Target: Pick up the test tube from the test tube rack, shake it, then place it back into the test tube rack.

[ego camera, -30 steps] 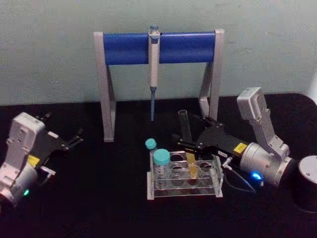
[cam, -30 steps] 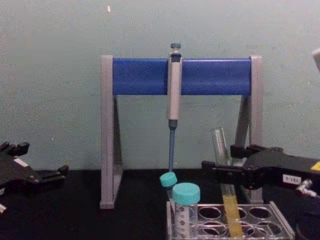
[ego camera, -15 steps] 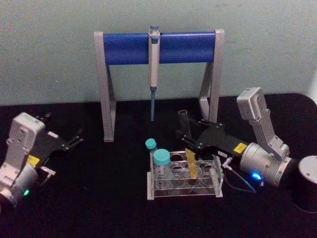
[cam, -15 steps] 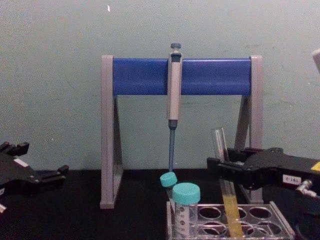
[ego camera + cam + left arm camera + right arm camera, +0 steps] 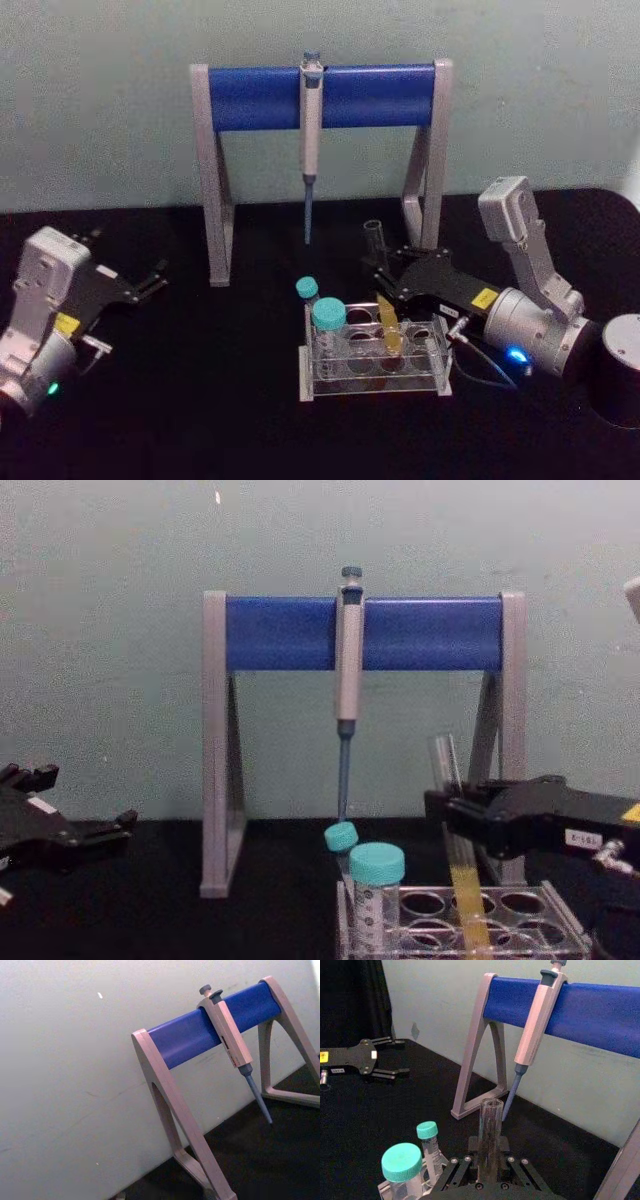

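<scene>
Right of centre, right gripper [image 5: 385, 283] clamps test tube [image 5: 376, 245] mid-shaft; tube approx. vertical w/ base in test tube rack [image 5: 370, 382], so lift straight up. Left gripper [image 5: 150, 278] idle far left, jaws apart.

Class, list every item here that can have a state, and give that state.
test tube, uncapped, tilted, yellow liquid inside, lower end in the test tube rack, gripped
right gripper, shut on the test tube
left gripper, open, holding nothing
teal-capped tubes, capped, standing in the rack
pipette, hanging on its stand
</scene>
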Controlling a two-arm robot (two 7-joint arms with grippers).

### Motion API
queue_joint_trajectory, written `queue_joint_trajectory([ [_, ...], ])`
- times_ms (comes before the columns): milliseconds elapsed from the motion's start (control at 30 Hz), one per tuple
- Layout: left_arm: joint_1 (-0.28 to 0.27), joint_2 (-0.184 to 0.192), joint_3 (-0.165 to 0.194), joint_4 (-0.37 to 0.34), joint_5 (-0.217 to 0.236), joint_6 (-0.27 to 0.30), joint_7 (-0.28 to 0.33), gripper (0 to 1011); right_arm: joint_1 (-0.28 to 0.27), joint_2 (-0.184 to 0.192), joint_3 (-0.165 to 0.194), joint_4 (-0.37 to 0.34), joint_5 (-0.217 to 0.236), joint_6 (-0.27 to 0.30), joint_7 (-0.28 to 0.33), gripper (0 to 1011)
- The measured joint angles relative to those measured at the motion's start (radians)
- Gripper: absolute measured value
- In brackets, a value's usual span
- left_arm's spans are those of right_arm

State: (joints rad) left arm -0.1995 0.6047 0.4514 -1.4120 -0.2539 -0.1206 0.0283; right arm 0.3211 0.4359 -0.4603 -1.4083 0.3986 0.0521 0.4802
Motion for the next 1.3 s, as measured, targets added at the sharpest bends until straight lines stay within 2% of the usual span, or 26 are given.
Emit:
queue_joint_trajectory([
  [333,0.0,0.0,0.0,0.0,0.0,0.0,0.0,1001,0.0,0.0,0.0,0.0,0.0,-0.001,0.001,232],
  [467,0.0,0.0,0.0,0.0,0.0,0.0,0.0,1001,-0.002,0.003,0.003,-0.003,0.001,-0.017,0.023,232],
  [700,0.0,0.0,0.0,0.0,0.0,0.0,0.0,1001,-0.017,0.013,0.016,-0.04,0.01,-0.04,0.038,232],
  [867,0.0,0.0,0.0,0.0,0.0,0.0,0.0,1001,-0.039,0.023,0.042,-0.088,0.025,-0.06,0.029,232],
  [1000,0.0,0.0,0.0,0.0,0.0,0.0,0.0,1001,-0.059,0.024,0.066,-0.114,0.044,-0.092,0.026,232],
  [1133,0.0,0.0,0.0,0.0,0.0,0.0,0.0,1001,-0.1,0.014,0.115,-0.155,0.064,-0.186,0.007,230],
  [1167,0.0,0.0,0.0,0.0,0.0,0.0,0.0,1001,-0.1,0.014,0.115,-0.155,0.064,-0.186,0.007,230],
  [1300,0.0,0.0,0.0,0.0,0.0,0.0,0.0,1001,-0.126,-0.003,0.15,-0.169,0.065,-0.249,-0.016,232],
])
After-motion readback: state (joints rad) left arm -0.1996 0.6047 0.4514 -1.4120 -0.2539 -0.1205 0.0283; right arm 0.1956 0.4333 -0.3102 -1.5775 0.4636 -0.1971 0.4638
